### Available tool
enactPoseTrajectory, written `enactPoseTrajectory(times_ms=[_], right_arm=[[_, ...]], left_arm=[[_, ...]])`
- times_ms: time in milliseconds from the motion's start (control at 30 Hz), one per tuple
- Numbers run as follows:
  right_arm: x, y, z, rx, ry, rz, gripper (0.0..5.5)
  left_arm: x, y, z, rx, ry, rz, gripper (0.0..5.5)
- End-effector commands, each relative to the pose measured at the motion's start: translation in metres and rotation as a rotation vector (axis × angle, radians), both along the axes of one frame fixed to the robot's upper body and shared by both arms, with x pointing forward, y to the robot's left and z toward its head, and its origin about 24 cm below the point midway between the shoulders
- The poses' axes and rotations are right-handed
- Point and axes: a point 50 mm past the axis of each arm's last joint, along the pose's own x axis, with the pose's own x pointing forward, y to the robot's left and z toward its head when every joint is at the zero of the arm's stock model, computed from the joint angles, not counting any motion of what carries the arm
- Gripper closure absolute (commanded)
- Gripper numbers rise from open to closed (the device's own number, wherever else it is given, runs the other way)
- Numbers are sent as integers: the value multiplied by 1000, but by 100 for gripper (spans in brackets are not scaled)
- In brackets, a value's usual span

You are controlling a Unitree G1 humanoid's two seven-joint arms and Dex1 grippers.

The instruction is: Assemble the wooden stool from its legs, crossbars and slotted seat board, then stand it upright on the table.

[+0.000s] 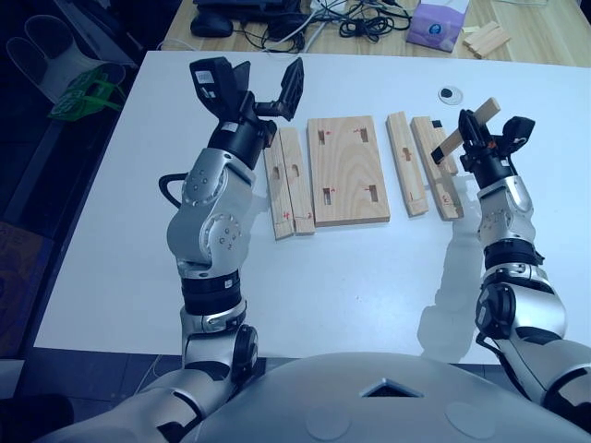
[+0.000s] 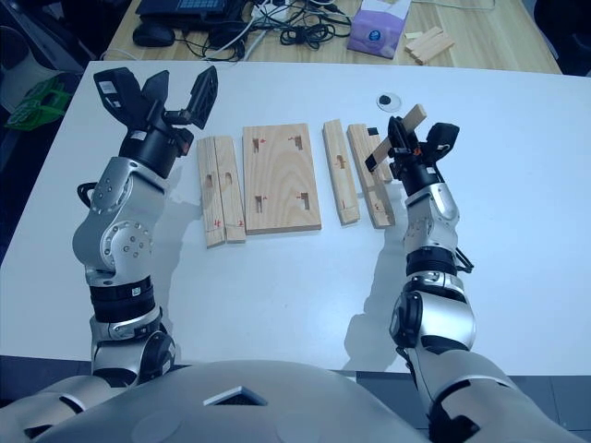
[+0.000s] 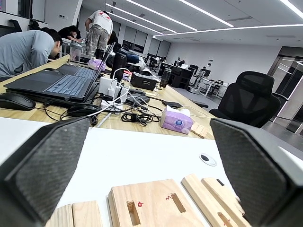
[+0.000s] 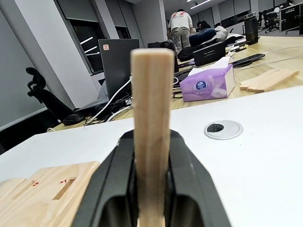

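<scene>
The slotted seat board (image 1: 348, 171) lies flat in the middle of the white table (image 1: 369, 277). Two wooden legs (image 1: 288, 185) lie side by side to its left, and two more (image 1: 406, 175) (image 1: 436, 166) to its right. My left gripper (image 1: 251, 83) is open and raised above the table, just beyond the far ends of the left pair, with nothing between its fingers (image 3: 42, 170). My right gripper (image 1: 480, 138) hovers over the rightmost leg, shut on a short wooden crossbar (image 1: 468, 126) that sticks up at a slant. The crossbar (image 4: 151, 118) stands clamped between the black pads.
A round cable grommet (image 1: 450, 92) sits in the table beyond the right legs. On the wooden desk behind are a purple tissue box (image 1: 434, 26), spare wood pieces (image 1: 487, 39), cables and a mouse (image 1: 212, 25). The near half of the table is bare.
</scene>
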Motion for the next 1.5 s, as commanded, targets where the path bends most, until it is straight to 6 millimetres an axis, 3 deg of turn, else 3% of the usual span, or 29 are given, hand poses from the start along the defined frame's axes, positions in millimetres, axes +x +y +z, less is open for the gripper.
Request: enactPoseTrajectory(times_ms=[33,333,567,700,867,1067,1200,1300,1433,1500], right_arm=[[-19,13,-35,-130,122,-6,512],[-44,36,-72,-311,200,12,512],[-56,34,-94,-237,328,-34,512],[-49,30,-83,-254,261,-49,512],[-32,20,-56,-271,125,-118,512],[-15,19,-27,-252,15,-130,387],[-3,19,3,-225,-94,-152,318],[4,21,40,-203,-223,-171,284],[3,30,177,-120,-597,-197,284],[-4,33,221,-150,-679,-211,284]], left_arm=[[1,-1,1,2,-4,4,84],[2,0,2,8,-5,-6,84],[4,0,4,16,-8,-14,84],[5,0,3,18,-10,-11,84],[6,0,-1,19,-4,-9,84],[6,-1,-10,20,16,-7,84],[6,-2,-14,18,28,-7,84],[5,-3,-18,16,35,-8,84],[3,-2,-26,31,46,-4,84],[2,-3,-27,32,47,-4,84]])
